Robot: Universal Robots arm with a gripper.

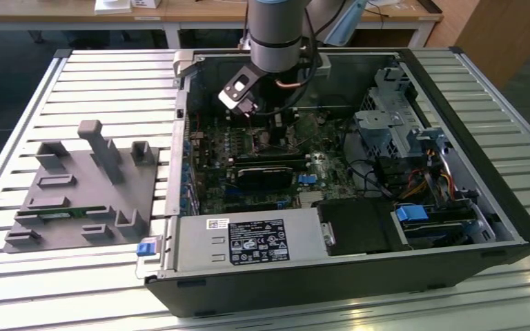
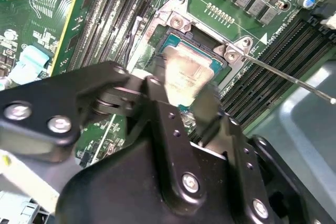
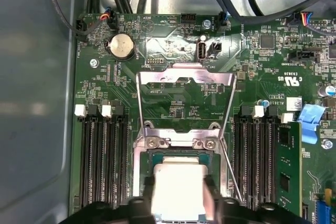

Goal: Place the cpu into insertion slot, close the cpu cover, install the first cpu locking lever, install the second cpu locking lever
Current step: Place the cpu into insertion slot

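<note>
The cpu is being left free beneath the open black fingers of the tool. It is lying in the insertion slot; whether it is being seated fully cannot be told. Just beyond, the cpu cover is being seen swung open and standing up, with a thin locking lever being seen unlatched beside the socket. Farther out, the open computer case is being carried by the slatted table.

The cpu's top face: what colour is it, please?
Pale silvery beige; the cpu shows best in the first wrist view.
</note>
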